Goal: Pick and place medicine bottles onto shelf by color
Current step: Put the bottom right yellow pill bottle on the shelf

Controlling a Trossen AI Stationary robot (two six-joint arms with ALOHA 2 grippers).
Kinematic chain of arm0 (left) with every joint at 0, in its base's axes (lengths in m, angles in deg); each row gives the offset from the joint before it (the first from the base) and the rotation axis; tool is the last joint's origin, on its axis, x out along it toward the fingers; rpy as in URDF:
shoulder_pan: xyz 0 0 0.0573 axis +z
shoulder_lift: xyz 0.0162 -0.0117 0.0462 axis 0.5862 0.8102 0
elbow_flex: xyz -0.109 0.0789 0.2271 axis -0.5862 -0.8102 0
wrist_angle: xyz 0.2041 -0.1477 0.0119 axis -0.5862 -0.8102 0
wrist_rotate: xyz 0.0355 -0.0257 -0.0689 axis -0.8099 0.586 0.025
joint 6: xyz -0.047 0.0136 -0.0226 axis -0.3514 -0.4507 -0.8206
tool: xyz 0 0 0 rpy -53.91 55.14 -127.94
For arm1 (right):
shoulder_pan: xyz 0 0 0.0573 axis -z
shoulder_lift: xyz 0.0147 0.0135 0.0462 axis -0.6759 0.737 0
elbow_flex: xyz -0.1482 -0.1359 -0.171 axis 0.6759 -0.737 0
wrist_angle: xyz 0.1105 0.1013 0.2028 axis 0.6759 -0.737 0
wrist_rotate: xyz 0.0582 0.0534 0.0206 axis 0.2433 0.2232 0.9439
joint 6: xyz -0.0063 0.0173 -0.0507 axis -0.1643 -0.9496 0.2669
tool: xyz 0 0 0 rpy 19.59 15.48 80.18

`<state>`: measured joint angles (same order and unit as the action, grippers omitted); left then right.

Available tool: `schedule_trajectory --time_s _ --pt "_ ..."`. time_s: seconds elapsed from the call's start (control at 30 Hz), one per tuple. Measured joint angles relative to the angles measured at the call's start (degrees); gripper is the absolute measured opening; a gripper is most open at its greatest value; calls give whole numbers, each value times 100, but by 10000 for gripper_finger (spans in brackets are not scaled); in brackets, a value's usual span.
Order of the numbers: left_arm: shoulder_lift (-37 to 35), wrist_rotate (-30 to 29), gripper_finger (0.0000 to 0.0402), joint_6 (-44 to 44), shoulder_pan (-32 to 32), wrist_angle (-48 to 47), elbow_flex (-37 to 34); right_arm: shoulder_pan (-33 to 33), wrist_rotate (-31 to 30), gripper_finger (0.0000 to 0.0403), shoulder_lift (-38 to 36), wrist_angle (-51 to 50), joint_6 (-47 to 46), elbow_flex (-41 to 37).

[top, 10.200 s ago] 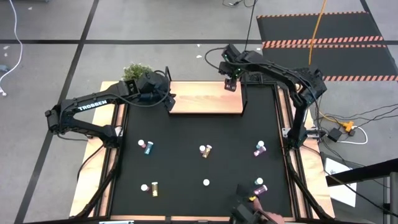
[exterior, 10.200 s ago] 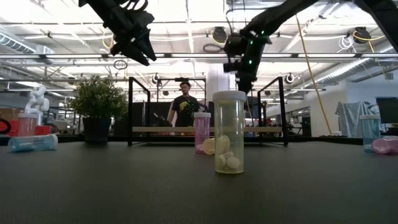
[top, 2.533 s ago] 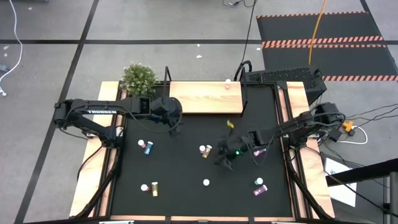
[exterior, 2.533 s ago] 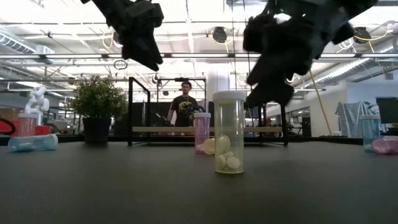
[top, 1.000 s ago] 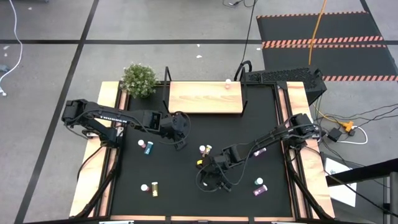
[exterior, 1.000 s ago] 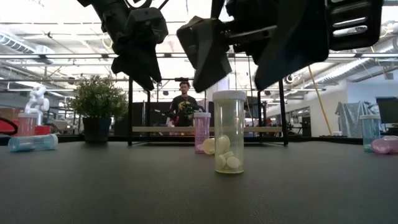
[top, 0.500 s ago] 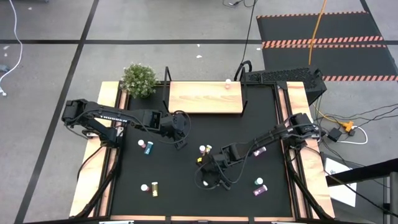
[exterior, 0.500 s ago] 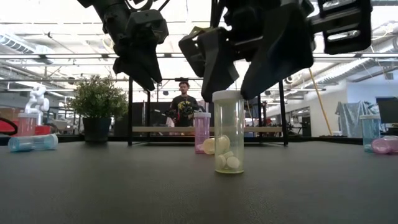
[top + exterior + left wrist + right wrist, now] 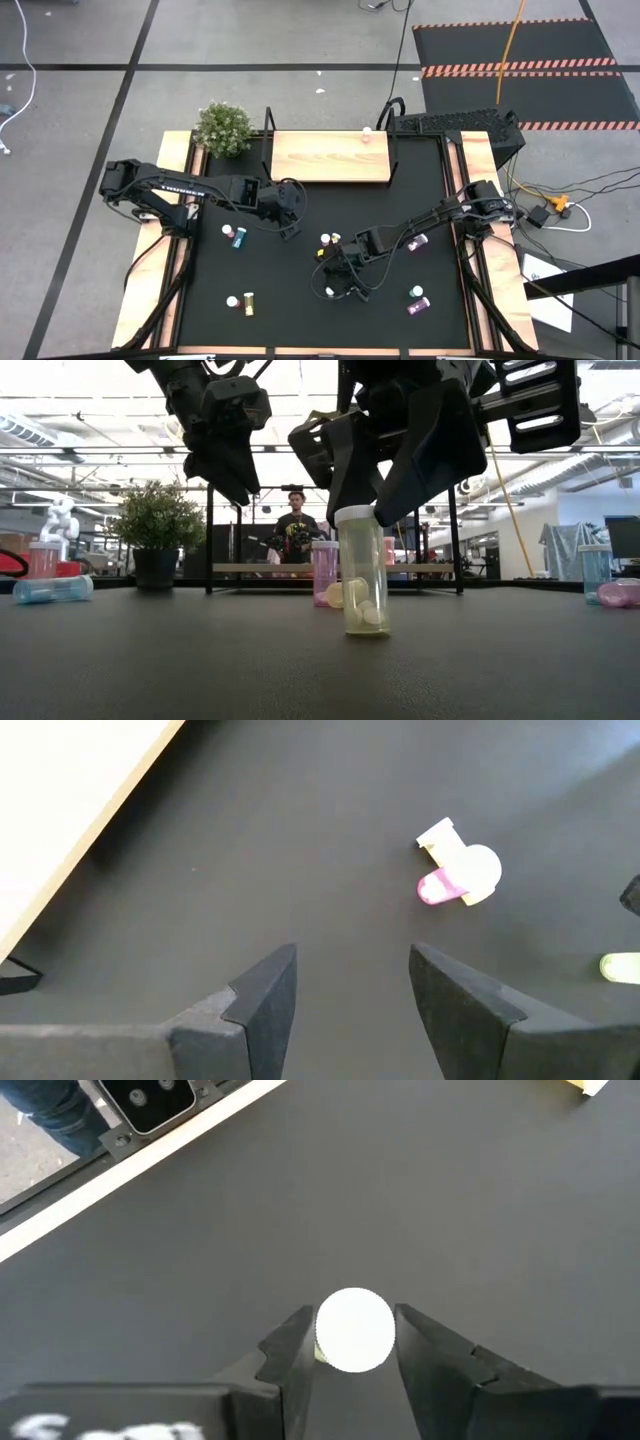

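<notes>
**Right gripper closed around a pale green pill bottle near the middle of the table**

The right gripper (image 9: 352, 1348) reaches straight down over a pale green bottle (image 9: 362, 575) a little toward the front edge from the middle of the black table (image 9: 300, 320). Its two dark fingers (image 9: 295, 1345) press against either side of the bottle's white cap (image 9: 354, 1329). In the low view the bottle is clear-walled, leans slightly, and has a few pale round pills at its bottom.

The left gripper (image 9: 352, 985) hangs above the table between the shelf (image 9: 330, 157) and the table's middle, its fingers parted with nothing between them. Ahead of it, a pink bottle (image 9: 436, 888) stands touching a yellow bottle (image 9: 452, 847) that lies on the table.

The shelf, a light wooden board with black corner posts, sits at the table's far edge. One small bottle (image 9: 366, 133) with a white cap stands near its right far corner.

Other bottles are scattered well apart: a pink and teal pair (image 9: 236, 235) toward the left edge, a yellow one (image 9: 247, 301) near the front left corner, and a pink one (image 9: 417, 299) toward the front right corner. A potted plant (image 9: 224, 127) stands by the far left corner.
</notes>
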<state>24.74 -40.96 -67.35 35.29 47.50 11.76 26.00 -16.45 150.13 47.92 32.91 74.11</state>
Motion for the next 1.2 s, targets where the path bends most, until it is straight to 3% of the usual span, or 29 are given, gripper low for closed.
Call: schedule_trajectory --time_s 0.33,0.53,0.77,0.97,1.2 --pt "0 81 195 40 33 -214 2 220 -126 117 -278 -208 -14 -13" --pt "-88 114 195 15 212 -1042 4 693 -913 117 -1370 -664 -27 7" --pt "-144 -55 195 862 694 -1106 4 1783 -2338 119 -2482 -2539 -623 804" --pt "-144 -47 195 2056 1202 -696 4 2823 -2887 120 -2425 -3159 -601 1876" --pt "-144 2 195 2938 1769 -702 4 4125 -2846 120 -1803 -2450 -295 2271"
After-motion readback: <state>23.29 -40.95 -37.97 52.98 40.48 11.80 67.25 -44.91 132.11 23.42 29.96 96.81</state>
